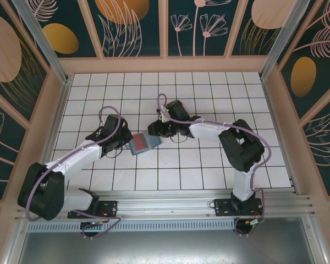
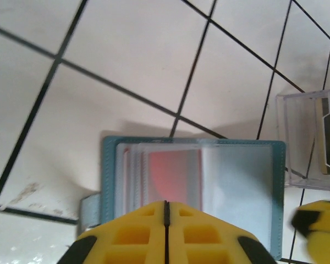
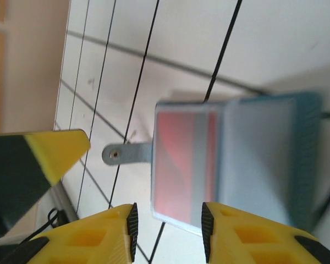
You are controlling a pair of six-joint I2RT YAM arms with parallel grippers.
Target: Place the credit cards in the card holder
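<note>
Teal card holder [image 2: 108,181], red card [image 2: 173,176] inside clear sleeves [image 2: 239,176] — left pincer [image 2: 166,212] closed, right pincer [image 3: 168,223] parted.

left arm [image 1: 82,155], right arm [image 1: 209,131] flank card holder [image 1: 143,144], far tiles [image 1: 209,88] open (tray [image 2: 305,140] beside)

Enclosure: your work area is a white tiled floor [image 1: 209,165] boxed in by patterned walls.

You have square tiles with dark grout lines, bordered by a pale wooden frame [image 1: 165,64]. Your wall panels [image 1: 132,22] are dark teal, printed with pink leaf outlines and orange and peach ovals. Silver metal posts [image 1: 41,36] stand at both far corners. A ribbed metal rail [image 1: 170,201] runs along your near edge, with a grey metal sheet [image 1: 165,247] below it. Light is even and shadows are soft. Note grey scuff marks [image 2: 27,192] on one tile.
</note>
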